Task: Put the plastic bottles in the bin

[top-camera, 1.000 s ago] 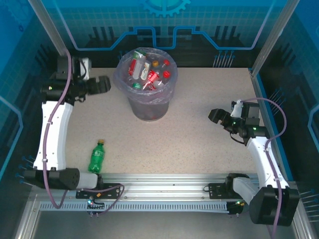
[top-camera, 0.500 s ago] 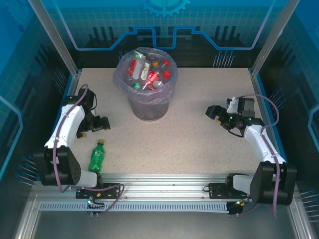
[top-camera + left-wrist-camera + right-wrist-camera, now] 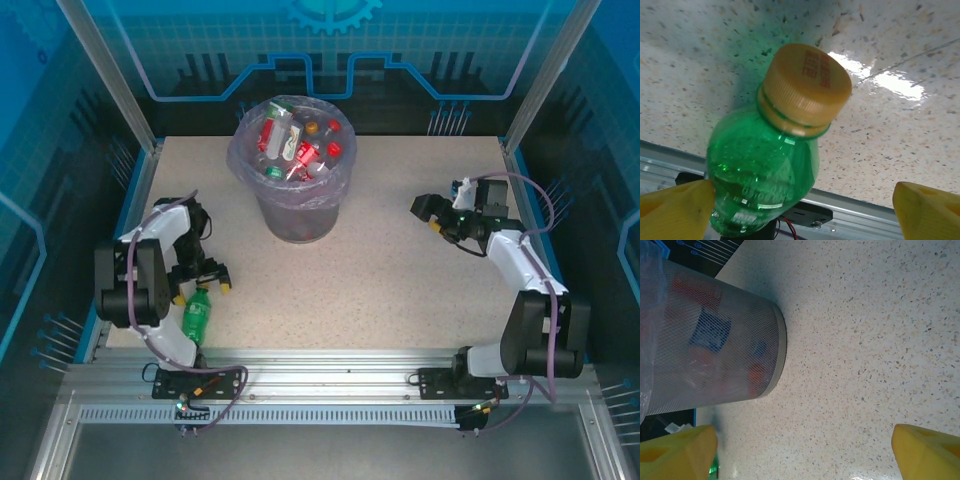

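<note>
Bottle [image 3: 760, 175], green, cap [image 3: 805, 90] print unreadable, between parted left gripper [image 3: 802, 210]; right gripper [image 3: 802, 452] parted

The bin [image 3: 292, 190] stands toward the back of the counter [image 3: 400, 290], a little left of centre, with a heap of plastic bottles [image 3: 295, 150] inside it. One more bottle [image 3: 195, 316] lies at the near left, just behind the front rail [image 3: 340, 362], its cap end pointing toward the back. The left gripper [image 3: 205, 288] sits at that end, jaws spread to either side of it. The right gripper [image 3: 428, 213] hangs over the counter's right side, well apart from the bin, jaws parted and turned toward it.
</note>
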